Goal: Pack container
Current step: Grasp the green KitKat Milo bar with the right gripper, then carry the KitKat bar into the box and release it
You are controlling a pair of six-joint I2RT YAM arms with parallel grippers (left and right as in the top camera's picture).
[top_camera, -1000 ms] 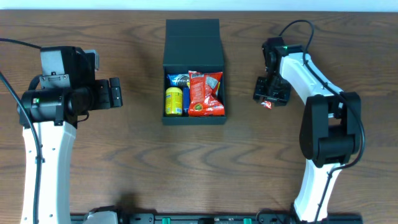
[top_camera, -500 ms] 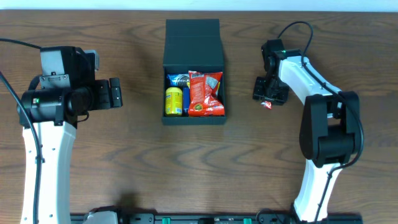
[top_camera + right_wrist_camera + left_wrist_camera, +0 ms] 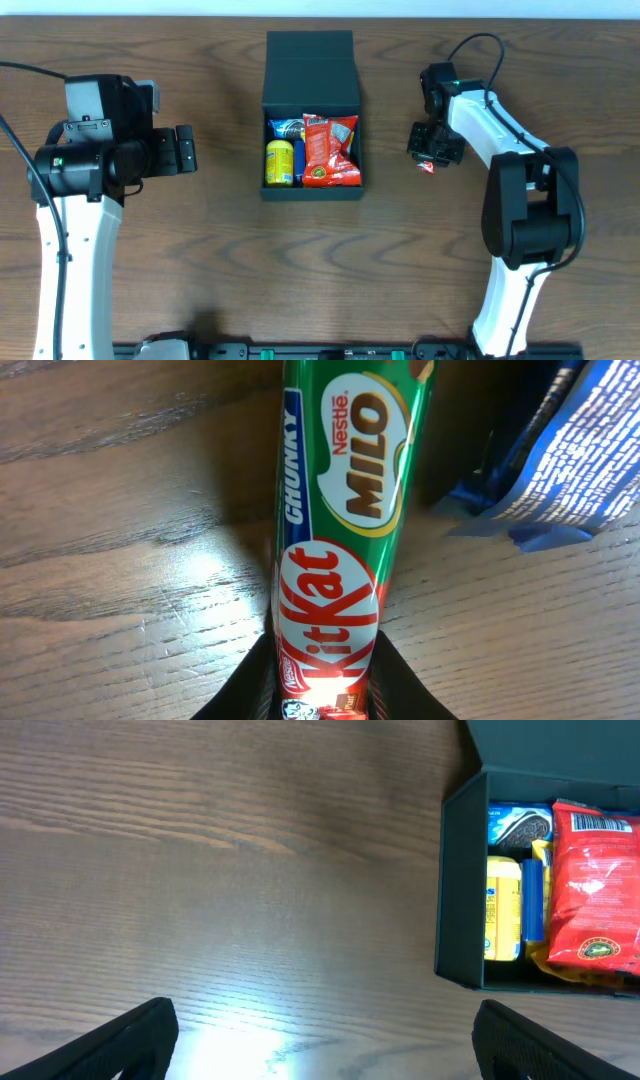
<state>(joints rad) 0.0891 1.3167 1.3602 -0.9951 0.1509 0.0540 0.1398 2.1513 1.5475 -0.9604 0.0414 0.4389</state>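
**Overhead view and both wrist views: open container at upper centre, bar held at upper right**

The container [image 3: 311, 70], a matte black box, sits on the brown wood-grain surface [image 3: 300, 260] at the upper centre of the overhead frame. Its flap lid is folded back toward the top edge. Inside it, a red snack packet [image 3: 330, 150] fills the right part. A yellow canister [image 3: 279, 162] lies at the lower left, with a blue-and-white packet [image 3: 284, 128] above it.

The left gripper [image 3: 185, 150] hangs over bare surface at the left of the frame, well apart from the container. In the left wrist view its two fingertips [image 3: 130, 1040] show at the bottom corners, spread wide with nothing between them. The container wall [image 3: 458, 890] and its contents occupy the upper right of that view.

The right gripper [image 3: 432, 150] is at the upper right, near the container but apart from it. In the right wrist view it is clamped on the lower end of a green-and-red KitKat Chunky Milo chocolate bar [image 3: 345, 510], which runs up the middle of the frame. A blue wrapper [image 3: 560, 450] lies on the surface just beside the bar at upper right; what it holds cannot be told.
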